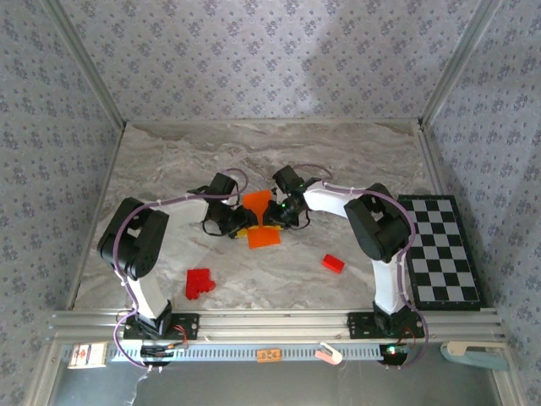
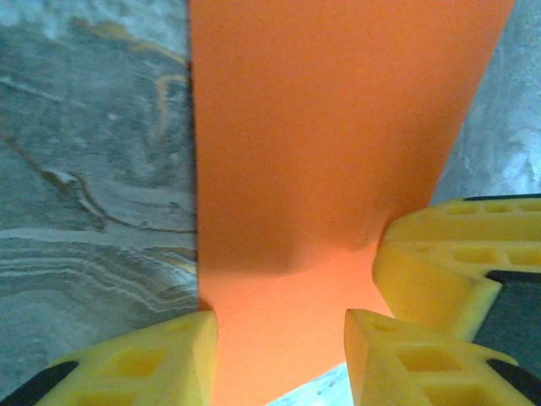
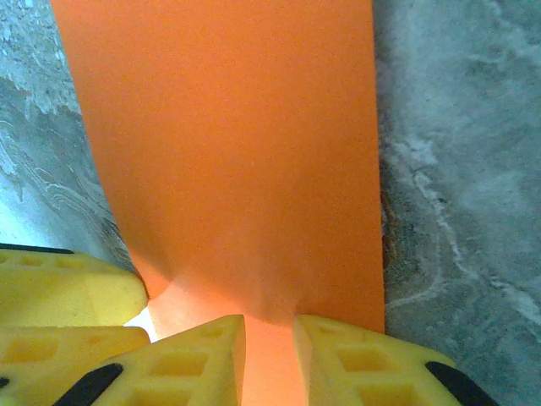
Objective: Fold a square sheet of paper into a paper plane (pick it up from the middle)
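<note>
The square sheet of paper [image 1: 263, 237] is bright orange and pinched in at its middle, lifted between both grippers at the table's middle. In the right wrist view the paper [image 3: 228, 152] runs away from my right gripper [image 3: 269, 359], whose jaws pinch a ridge of it. My left gripper [image 2: 281, 359] has its jaws partly open, and the narrowed paper [image 2: 330, 127] is in the gap between them. The right gripper's yellow fingers [image 2: 456, 254] press in beside it from the right. From above, the left gripper [image 1: 239, 222] and right gripper [image 1: 276, 215] face each other across the sheet.
A cluster of red blocks [image 1: 199, 282] lies front left and a single red block [image 1: 332, 264] front right. A black-and-white chequered board [image 1: 441, 249] lies along the right edge. Wallpapered walls close in the marble table [image 1: 169, 161].
</note>
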### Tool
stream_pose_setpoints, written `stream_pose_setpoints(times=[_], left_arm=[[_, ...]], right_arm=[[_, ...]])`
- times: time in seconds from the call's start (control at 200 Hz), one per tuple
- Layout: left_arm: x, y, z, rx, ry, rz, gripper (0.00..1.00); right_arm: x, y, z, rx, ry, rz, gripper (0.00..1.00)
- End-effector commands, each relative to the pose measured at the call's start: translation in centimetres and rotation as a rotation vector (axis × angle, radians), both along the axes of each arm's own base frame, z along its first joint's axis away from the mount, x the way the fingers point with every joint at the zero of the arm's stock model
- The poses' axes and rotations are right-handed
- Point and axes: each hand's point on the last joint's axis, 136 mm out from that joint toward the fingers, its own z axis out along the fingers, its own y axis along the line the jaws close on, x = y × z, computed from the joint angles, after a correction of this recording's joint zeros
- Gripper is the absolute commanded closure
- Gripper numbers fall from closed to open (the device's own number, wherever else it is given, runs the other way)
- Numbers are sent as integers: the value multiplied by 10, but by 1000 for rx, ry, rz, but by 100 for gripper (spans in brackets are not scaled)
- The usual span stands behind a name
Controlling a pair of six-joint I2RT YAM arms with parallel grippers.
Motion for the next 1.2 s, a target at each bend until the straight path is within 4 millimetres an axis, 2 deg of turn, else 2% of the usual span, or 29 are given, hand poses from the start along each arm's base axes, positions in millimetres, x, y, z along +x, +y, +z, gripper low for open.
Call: stream_pose_setpoints(times=[0.0,0.37,0.53,0.68,0.77,0.915,1.074,1.194], left_arm=[[1,8,6,53,-27,-3,56],[-1,9,-3,73,-4,-7,56],[-3,12,-1,90,-11,-7,56],[2,22,9,137,-62,5,57],[2,20,11,130,-62,-4,57],[-2,17,2,119,-31,-9,58],[-3,3,3,34,-15,-27,63],[-5,1,4,20,-11,-35,64]], right_arm=[[-13,-19,-37,-101,75,-27,74],[-14,-20,-40,-106,79,-26,74],[-14,-21,-41,-115,79,-28,74],[-15,-24,-43,-128,82,-32,74],[-15,-23,-43,-127,83,-30,74],[-15,-23,-44,-128,84,-29,75],[-16,-23,-45,-131,85,-28,75],[-16,-23,-46,-134,88,-29,75]])
